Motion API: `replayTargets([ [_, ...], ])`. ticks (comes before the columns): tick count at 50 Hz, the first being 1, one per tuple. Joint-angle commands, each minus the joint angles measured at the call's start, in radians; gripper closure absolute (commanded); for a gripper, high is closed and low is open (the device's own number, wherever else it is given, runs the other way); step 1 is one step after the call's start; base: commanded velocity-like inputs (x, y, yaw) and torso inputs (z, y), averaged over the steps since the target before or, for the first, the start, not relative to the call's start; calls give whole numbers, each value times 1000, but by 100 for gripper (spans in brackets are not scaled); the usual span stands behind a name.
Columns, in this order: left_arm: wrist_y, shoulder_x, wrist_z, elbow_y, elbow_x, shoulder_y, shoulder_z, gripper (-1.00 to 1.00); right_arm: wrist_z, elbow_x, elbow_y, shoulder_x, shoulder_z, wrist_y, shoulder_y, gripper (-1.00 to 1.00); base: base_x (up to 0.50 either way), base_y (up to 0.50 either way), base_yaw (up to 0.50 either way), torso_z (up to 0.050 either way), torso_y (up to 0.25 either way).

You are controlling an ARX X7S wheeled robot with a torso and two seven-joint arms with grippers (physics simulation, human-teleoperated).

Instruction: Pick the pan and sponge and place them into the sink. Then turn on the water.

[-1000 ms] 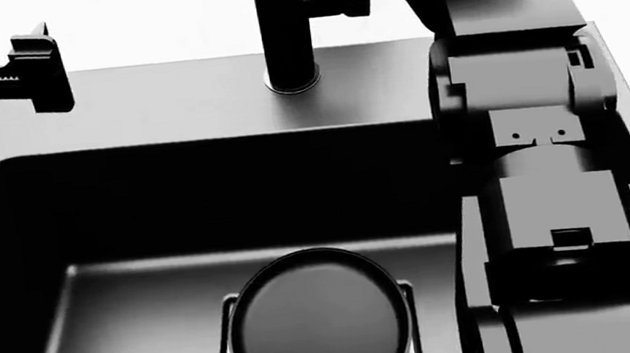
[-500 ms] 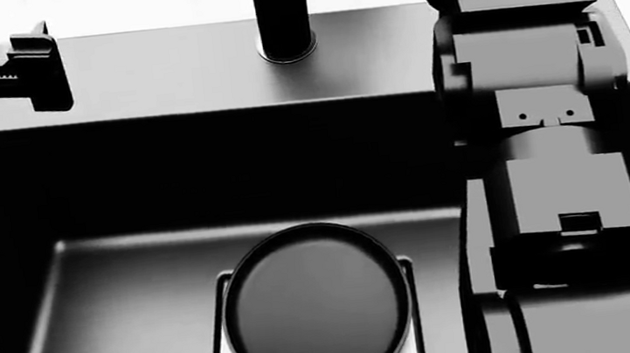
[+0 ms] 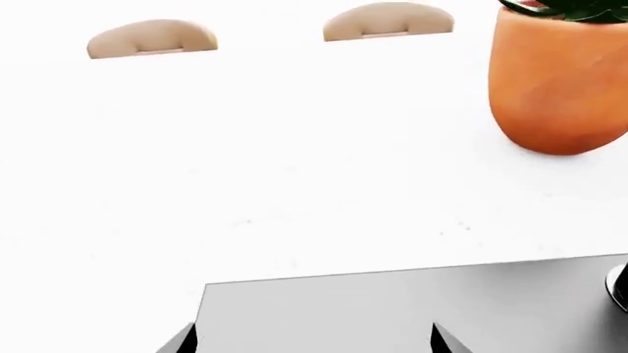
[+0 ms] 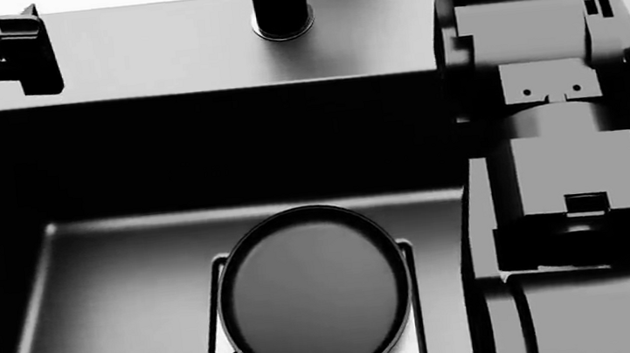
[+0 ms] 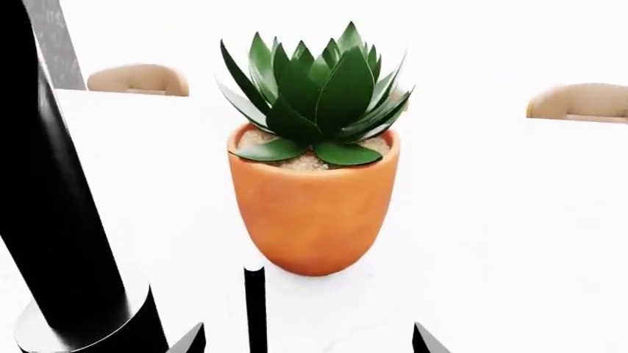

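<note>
Black frying pan (image 4: 313,293) is lying over the sink's (image 4: 161,52) drain plate; both grippers' jaws are standing spread, holding nothing, near the faucet (image 5: 59,243).

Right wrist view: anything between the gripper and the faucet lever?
Nothing visible blocks it. The thin lever stands between the two fingertips; the faucet column rises beside it and the orange pot sits beyond, out of the path.
</note>
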Motion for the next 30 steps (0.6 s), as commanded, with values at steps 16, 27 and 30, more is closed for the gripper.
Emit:
replayTargets([
  [16, 4, 3, 10, -88, 5, -89, 11, -100, -18, 5, 0, -8, -7, 57, 84, -100, 0, 0, 0, 0, 0],
  [27, 34, 2, 16, -173, 14, -150, 9, -100, -12, 5, 0, -6, -6, 55, 84, -100, 0, 0, 0, 0, -43],
  [30, 34, 5, 14, -169, 18, -147, 17, -100, -12, 4, 0, -5, -6, 57, 85, -100, 0, 0, 0, 0, -135],
])
